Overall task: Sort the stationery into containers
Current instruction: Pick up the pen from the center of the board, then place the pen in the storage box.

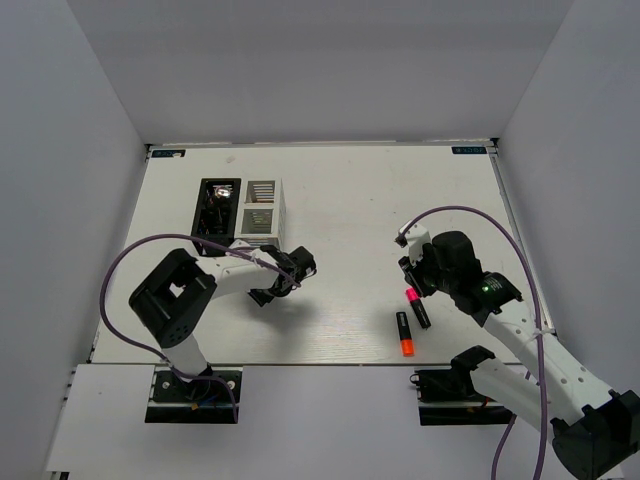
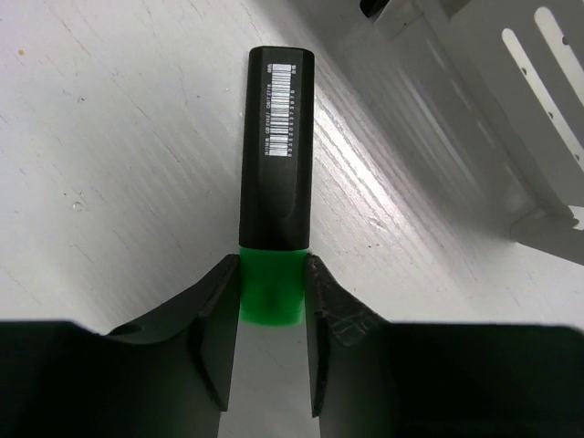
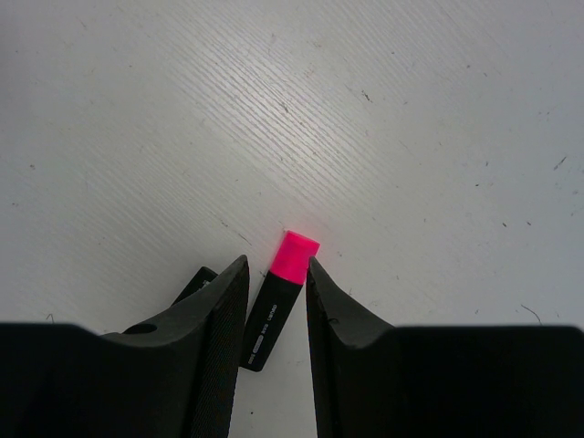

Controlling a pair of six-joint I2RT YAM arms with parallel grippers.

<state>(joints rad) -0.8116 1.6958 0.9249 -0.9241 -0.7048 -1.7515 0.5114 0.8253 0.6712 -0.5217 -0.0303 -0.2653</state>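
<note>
My left gripper (image 2: 272, 265) is shut on the green cap of a black marker (image 2: 276, 155), whose body points away over the white tabletop. In the top view this gripper (image 1: 268, 292) is just in front of the black organiser (image 1: 200, 215) and the white organiser (image 1: 281, 215). My right gripper (image 3: 276, 265) is open and hovers well above a black marker with a pink cap (image 3: 294, 255) that lies on the table. In the top view it (image 1: 410, 283) is right of centre, over that marker (image 1: 416, 306). A marker with an orange cap (image 1: 404, 334) lies beside it.
The corner of the white organiser (image 2: 511, 109) is at the upper right of the left wrist view. The black organiser holds dark items. The end of another black item (image 3: 196, 283) shows behind my right gripper's left finger. Grey walls enclose the table.
</note>
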